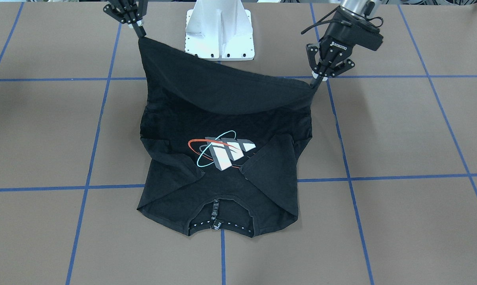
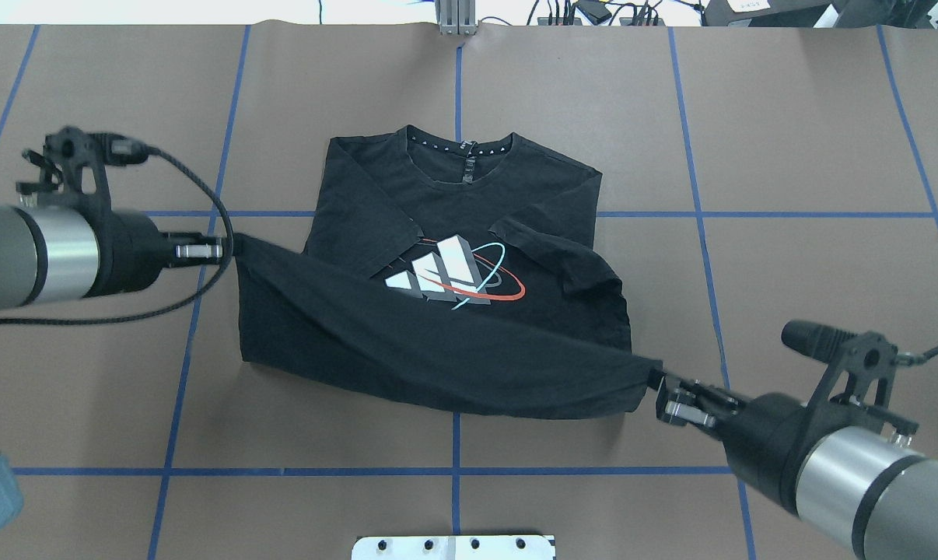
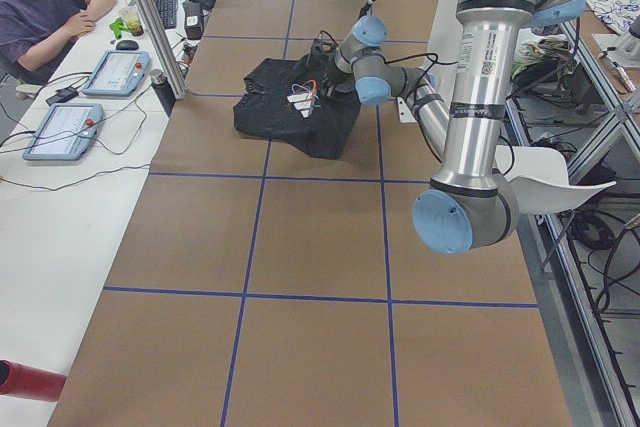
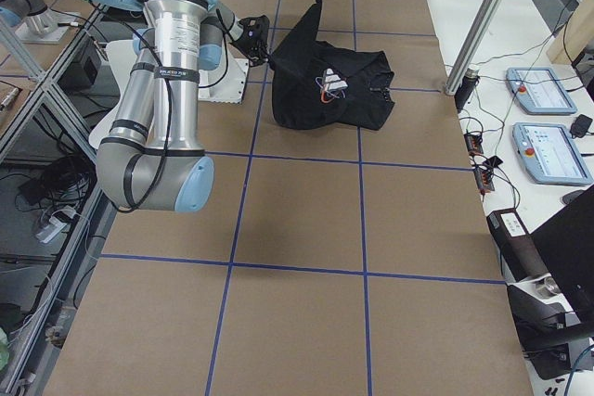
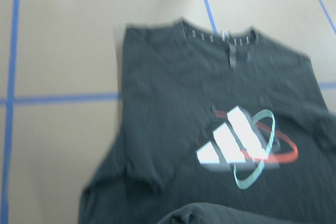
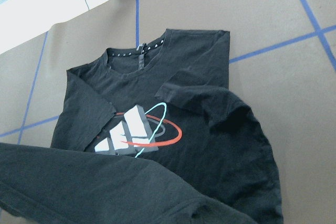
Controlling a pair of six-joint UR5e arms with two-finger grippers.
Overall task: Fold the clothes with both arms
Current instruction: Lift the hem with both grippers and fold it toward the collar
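The clothes are one black T-shirt (image 2: 438,342) lying logo up, its collar (image 2: 461,148) at the far side from the robot and both sleeves folded inward on either side of the white-grey logo (image 2: 453,272). The bottom hem is lifted off the table and stretched between the two arms. My left gripper (image 2: 228,247) is shut on one hem corner, seen at the right in the front-facing view (image 1: 317,81). My right gripper (image 2: 659,389) is shut on the other corner, and in the front-facing view that gripper (image 1: 140,35) holds it higher. Both wrist views look down on the T-shirt (image 5: 173,124) (image 6: 210,145).
The brown table is marked by blue tape lines (image 2: 457,443). The white pedestal base (image 1: 219,31) stands behind the lifted hem. A person (image 3: 45,7) sits at a side desk with control tablets (image 3: 62,130). An aluminium post (image 4: 483,20) rises at the far table edge.
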